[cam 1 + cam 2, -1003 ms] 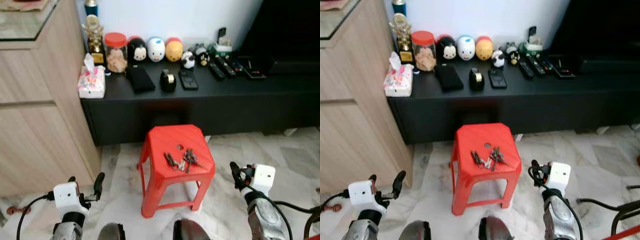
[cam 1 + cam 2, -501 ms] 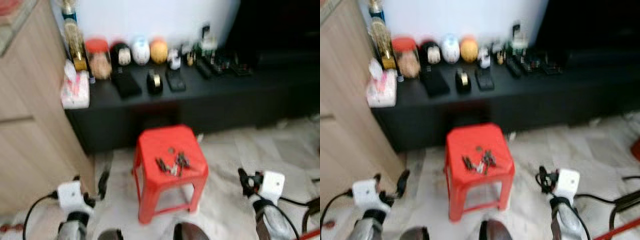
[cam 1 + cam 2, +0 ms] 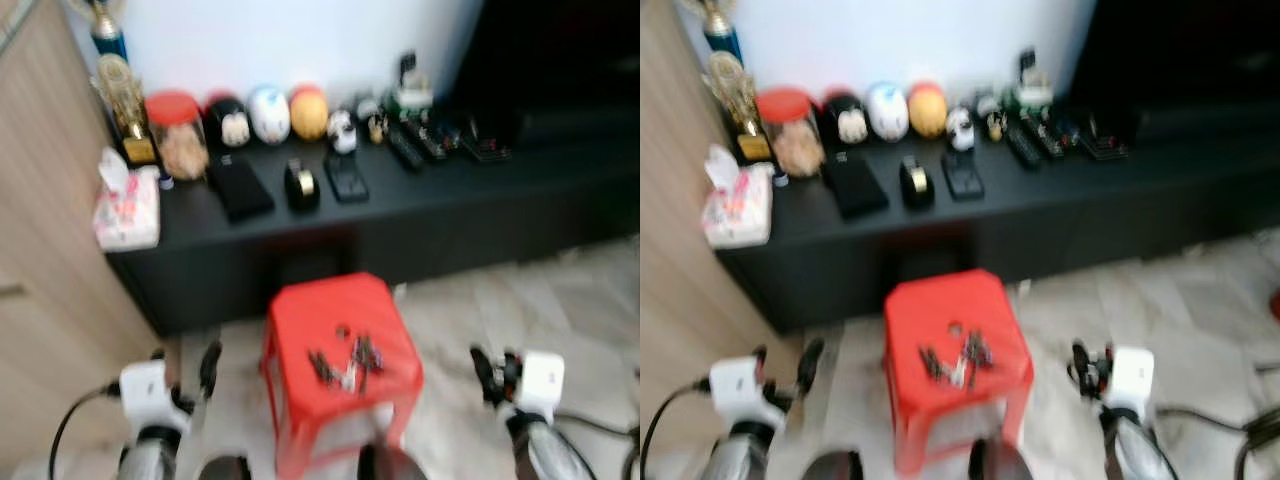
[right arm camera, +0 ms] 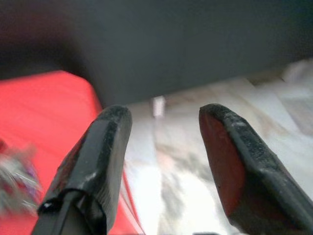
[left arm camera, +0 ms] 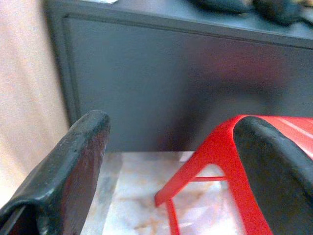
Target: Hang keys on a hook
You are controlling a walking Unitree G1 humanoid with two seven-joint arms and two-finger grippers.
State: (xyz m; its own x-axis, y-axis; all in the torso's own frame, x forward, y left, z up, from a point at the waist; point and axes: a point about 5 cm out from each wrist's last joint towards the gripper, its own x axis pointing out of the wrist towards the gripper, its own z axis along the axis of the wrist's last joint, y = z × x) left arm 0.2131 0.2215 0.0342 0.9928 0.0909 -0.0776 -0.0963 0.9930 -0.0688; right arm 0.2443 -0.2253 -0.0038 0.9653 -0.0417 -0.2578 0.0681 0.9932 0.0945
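Left eye view showed the keys [image 3: 342, 366] lying loose mid-stool [image 3: 300, 310], within reach. The left gripper [image 5: 171, 161] and right gripper [image 4: 164, 147] flanked the stool low, fingers apart and empty, apparently readying a pickup.

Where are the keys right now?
The keys lie on the red stool, in front of the black cabinet, between both end effectors.

One red stool [image 3: 340, 330] stands on the floor, with one bunch of keys [image 3: 345, 362] on its seat. On the black desk [image 3: 420, 200] sit three round toy heads [image 3: 268, 115], one red-lidded jar [image 3: 176, 133], one trophy [image 3: 122, 110], one tissue pack [image 3: 126, 208] and one tape dispenser [image 3: 300, 187]. Two claws show, a left claw [image 3: 208, 366] and a right claw [image 3: 482, 371].
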